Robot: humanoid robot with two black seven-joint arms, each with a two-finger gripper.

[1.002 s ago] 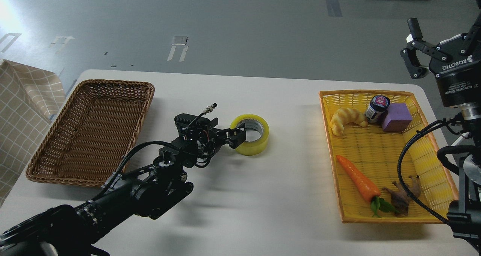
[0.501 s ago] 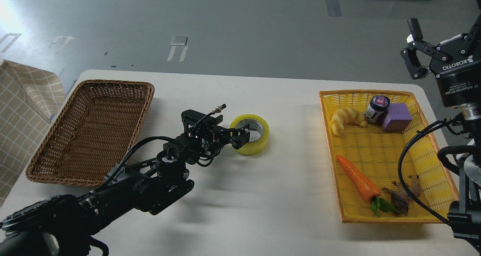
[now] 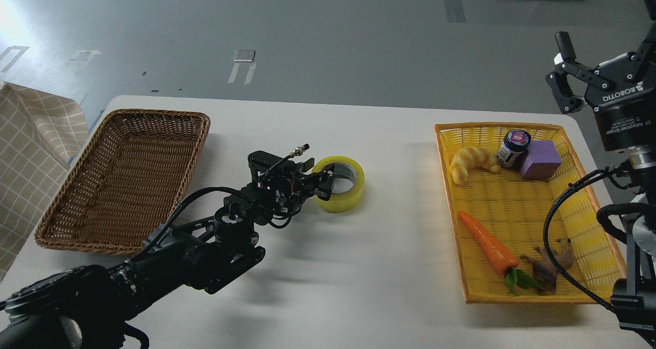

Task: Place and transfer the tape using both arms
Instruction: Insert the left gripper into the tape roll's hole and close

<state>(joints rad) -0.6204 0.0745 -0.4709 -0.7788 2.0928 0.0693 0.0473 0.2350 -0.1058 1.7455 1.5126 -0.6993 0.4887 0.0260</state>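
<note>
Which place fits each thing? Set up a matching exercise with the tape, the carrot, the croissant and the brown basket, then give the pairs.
Things:
1. tape
2. carrot
3. croissant
4. brown basket

Places:
A. far end of the yellow basket
B. left part of the table
C. middle of the table, at the left hand
D. near half of the yellow basket

Pairs: 1-C, 2-D, 3-A, 4-B

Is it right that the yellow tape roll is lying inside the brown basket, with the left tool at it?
Not quite. The head view shows the tape on the bare table, right of the brown basket, not in it. The left tool is at the roll, as you said.
</note>
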